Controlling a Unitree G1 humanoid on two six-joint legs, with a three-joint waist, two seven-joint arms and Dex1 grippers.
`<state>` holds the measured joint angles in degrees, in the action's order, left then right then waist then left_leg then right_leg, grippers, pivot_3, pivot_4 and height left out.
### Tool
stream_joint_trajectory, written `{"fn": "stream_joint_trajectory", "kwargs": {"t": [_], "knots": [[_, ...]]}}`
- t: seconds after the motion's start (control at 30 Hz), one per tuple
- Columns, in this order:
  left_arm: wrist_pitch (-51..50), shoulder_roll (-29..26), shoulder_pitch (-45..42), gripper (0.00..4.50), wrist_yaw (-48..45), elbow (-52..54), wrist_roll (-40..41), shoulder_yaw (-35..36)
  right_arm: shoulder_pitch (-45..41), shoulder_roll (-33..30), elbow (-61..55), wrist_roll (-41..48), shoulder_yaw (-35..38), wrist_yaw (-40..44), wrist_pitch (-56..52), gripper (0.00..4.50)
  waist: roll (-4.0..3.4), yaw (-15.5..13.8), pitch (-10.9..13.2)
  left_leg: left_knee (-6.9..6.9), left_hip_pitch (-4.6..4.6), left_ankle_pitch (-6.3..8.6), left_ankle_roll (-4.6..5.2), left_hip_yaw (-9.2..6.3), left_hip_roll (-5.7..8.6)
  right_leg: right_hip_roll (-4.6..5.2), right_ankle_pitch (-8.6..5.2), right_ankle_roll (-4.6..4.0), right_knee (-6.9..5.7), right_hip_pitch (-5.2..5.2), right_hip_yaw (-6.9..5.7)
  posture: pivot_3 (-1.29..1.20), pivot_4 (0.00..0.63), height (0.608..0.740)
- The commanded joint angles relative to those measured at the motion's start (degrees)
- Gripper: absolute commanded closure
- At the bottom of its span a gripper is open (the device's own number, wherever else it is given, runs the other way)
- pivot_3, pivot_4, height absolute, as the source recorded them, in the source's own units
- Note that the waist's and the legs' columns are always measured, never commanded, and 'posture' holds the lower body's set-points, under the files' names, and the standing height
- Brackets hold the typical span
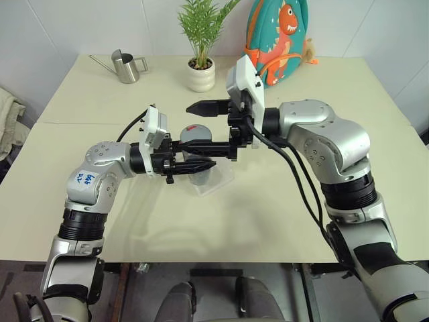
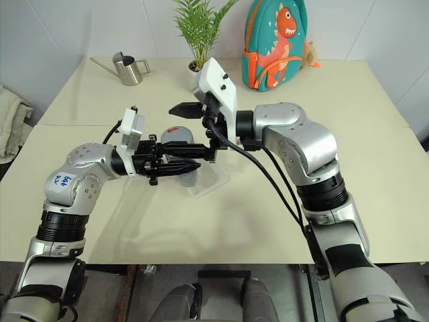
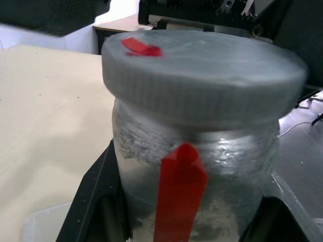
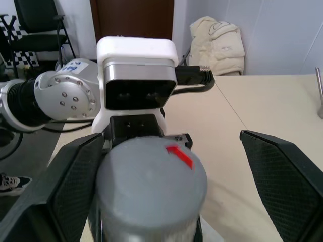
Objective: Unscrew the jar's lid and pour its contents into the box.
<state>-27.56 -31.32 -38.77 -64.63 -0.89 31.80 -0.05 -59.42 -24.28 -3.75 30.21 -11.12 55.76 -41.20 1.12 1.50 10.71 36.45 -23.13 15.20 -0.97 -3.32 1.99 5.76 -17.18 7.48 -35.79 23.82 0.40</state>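
Observation:
My left gripper (image 1: 200, 164) is shut on the jar (image 3: 197, 171), a small clear jar with a red mark, held upright above the table. The grey lid (image 1: 192, 134) sits on top of it and carries a red arrow. My right gripper (image 1: 203, 126) reaches in from the right and stands open. One of its fingers (image 4: 65, 186) lies close against the lid's side, the other (image 4: 282, 176) well clear of it. The box (image 1: 220, 180), a shallow clear tray, rests on the table just under the jar. The jar's wall is cloudy, so its contents are hidden.
At the back of the cream table (image 1: 281, 221) stand a steel watering can (image 1: 125, 67), a white plant pot (image 1: 201, 75) and a dinosaur backpack (image 1: 278, 40). A cloth (image 1: 7, 114) lies off the table's left edge.

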Motion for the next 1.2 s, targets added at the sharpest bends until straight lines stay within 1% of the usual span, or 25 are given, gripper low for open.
{"fn": "stream_joint_trajectory", "kwargs": {"t": [0.03, 0.2, 0.43, 0.57, 0.83, 1.07, 1.17, 1.2], "knots": [[1.15, -0.17, -1.10, 2.57, -0.72, 1.42, 0.59, 0.89, 0.25, -2.43, 0.72, -0.51, 2.88, 0.96, 1.06, 0.02, 0.00, 0.01, 0.00, 0.00, 0.00, 0.00, 0.00, 0.00, 0.00, 0.00, 0.00, 0.00, 0.00, 0.00, 0.00, 0.00, 0.150, 0.740], [1.18, -0.24, -0.99, 2.57, -0.85, 1.39, 0.51, 0.99, 0.73, -3.54, 0.46, 1.51, 4.25, 2.86, 0.22, 0.02, 0.00, 0.04, 0.00, 0.00, 0.00, 0.00, 0.00, 0.00, -0.01, -0.02, 0.00, 0.00, 0.00, 0.00, 0.00, 0.00, 0.150, 0.740], [1.08, -0.45, -0.72, 2.57, -1.34, 1.45, 0.53, 1.15, -0.08, -1.50, -1.64, 7.75, 7.51, 3.27, -3.66, 0.02, 0.00, 0.01, 0.00, 0.00, 0.00, 0.00, 0.00, 0.00, -0.01, 0.00, 0.00, 0.00, 0.00, 0.00, 0.00, 0.00, 0.150, 0.740], [1.08, -0.33, -0.55, 2.57, -1.38, 1.55, 0.48, 1.21, -1.41, -0.47, -0.47, 6.45, 5.95, 2.19, -4.10, 0.02, 0.00, 0.08, 0.00, 0.00, 0.00, 0.00, 0.00, 0.00, -0.03, -0.01, 0.00, 0.00, 0.00, 0.00, 0.01, 0.00, 0.150, 0.740], [1.13, -0.07, -0.52, 2.57, -1.25, 1.66, 0.47, 1.16, -0.83, 1.09, -0.69, 4.13, 1.74, 2.41, -3.78, 0.02, 0.00, 0.02, 0.00, 0.00, 0.00, 0.00, 0.00, 0.00, -0.01, 0.01, 0.00, 0.00, -0.01, 0.01, 0.01, 0.00, 0.150, 0.740], [1.19, -0.08, -0.66, 2.57, -1.02, 1.69, 0.40, 1.24, -0.43, 2.07, 0.27, 3.34, 1.21, 2.55, -3.29, 0.02, 0.00, 0.03, 0.00, 0.01, 0.00, 0.00, 0.00, 0.00, -0.01, 0.00, 0.00, 0.00, -0.02, 0.01, 0.00, 0.00, 0.150, 0.740], [1.16, -0.10, -0.75, 2.57, -0.95, 1.73, 0.42, 1.28, -0.07, 2.29, 0.51, 3.24, 1.40, 2.71, -3.04, 0.61, 0.00, 0.03, 0.00, 0.01, 0.00, 0.00, 0.00, 0.00, -0.01, 0.00, 0.00, 0.00, -0.02, 0.01, 0.00, 0.00, 0.150, 0.740], [1.16, -0.14, -0.75, 2.57, -0.95, 1.75, 0.42, 1.30, 0.02, 2.45, 0.58, 3.31, 1.60, 2.52, -3.02, 0.90, 0.00, 0.03, 0.00, 0.01, 0.00, 0.00, 0.00, 0.00, -0.01, 0.00, 0.00, 0.00, -0.01, 0.01, 0.00, 0.00, 0.150, 0.740]]}}
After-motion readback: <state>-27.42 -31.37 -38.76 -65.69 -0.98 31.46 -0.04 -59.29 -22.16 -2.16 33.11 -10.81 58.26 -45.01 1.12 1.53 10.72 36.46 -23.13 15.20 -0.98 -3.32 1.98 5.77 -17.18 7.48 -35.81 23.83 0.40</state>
